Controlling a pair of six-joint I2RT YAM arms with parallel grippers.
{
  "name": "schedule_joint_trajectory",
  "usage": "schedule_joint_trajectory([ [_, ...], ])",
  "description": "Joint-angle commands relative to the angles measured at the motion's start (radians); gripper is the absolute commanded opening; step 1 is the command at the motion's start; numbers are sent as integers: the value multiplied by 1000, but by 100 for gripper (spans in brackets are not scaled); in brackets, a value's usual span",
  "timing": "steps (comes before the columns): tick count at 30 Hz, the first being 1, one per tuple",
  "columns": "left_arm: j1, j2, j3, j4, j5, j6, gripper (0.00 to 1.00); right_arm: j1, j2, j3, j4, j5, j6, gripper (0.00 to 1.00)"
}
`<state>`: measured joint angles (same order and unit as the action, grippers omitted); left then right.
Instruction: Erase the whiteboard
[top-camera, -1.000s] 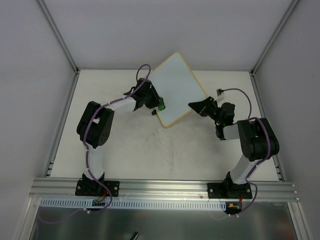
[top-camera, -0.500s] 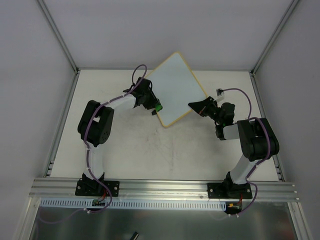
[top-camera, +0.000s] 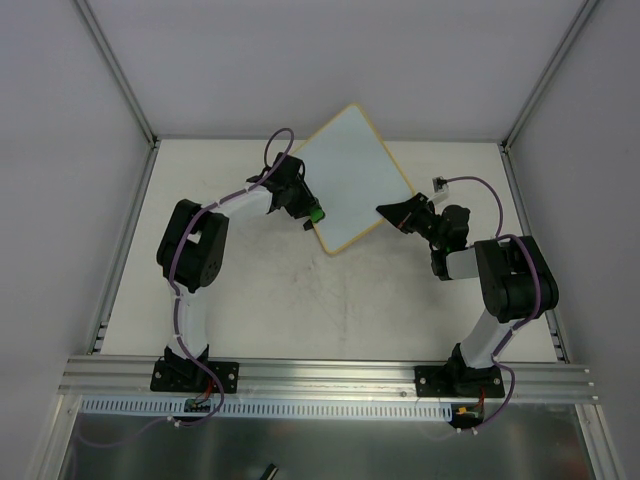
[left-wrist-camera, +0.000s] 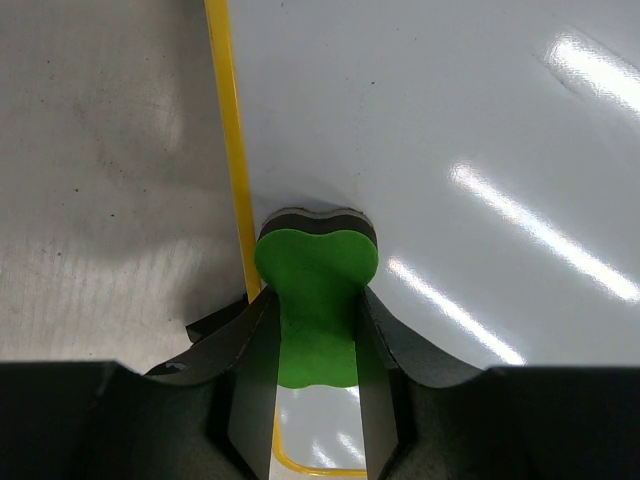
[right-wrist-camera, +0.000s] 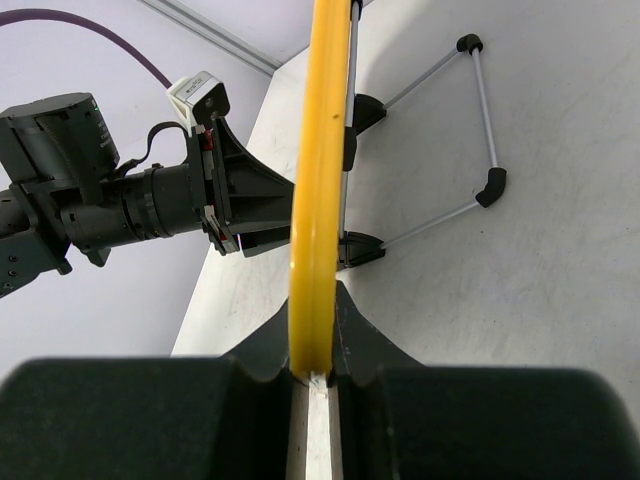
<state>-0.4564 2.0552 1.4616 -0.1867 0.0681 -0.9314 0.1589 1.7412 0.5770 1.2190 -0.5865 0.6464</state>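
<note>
The whiteboard (top-camera: 350, 180) stands tilted on the table, white with a yellow frame, and no pen marks show on it. My left gripper (top-camera: 308, 210) is shut on the green eraser (top-camera: 319, 213) and presses it on the board near its lower left edge. In the left wrist view the eraser (left-wrist-camera: 315, 285) sits between my fingers on the white face (left-wrist-camera: 450, 150), just beside the yellow frame (left-wrist-camera: 226, 130). My right gripper (top-camera: 392, 214) is shut on the board's right corner. In the right wrist view my right gripper (right-wrist-camera: 318, 368) clamps the yellow edge (right-wrist-camera: 318, 180).
A thin wire stand (right-wrist-camera: 482, 120) with black clips (right-wrist-camera: 362, 247) props the board from behind. The left arm's wrist (right-wrist-camera: 100, 205) shows beyond the board. White walls enclose the table (top-camera: 300, 300) on three sides, and a metal rail (top-camera: 330, 375) runs along the near edge.
My left gripper has shifted the eraser slightly left along the board's lower left edge. The right gripper and the board have not moved.
</note>
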Motion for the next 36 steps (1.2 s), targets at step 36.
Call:
schedule_joint_trajectory([
  [36, -165, 171, 298, -148, -139, 261, 0, 47, -28, 24, 125, -125, 45, 0],
])
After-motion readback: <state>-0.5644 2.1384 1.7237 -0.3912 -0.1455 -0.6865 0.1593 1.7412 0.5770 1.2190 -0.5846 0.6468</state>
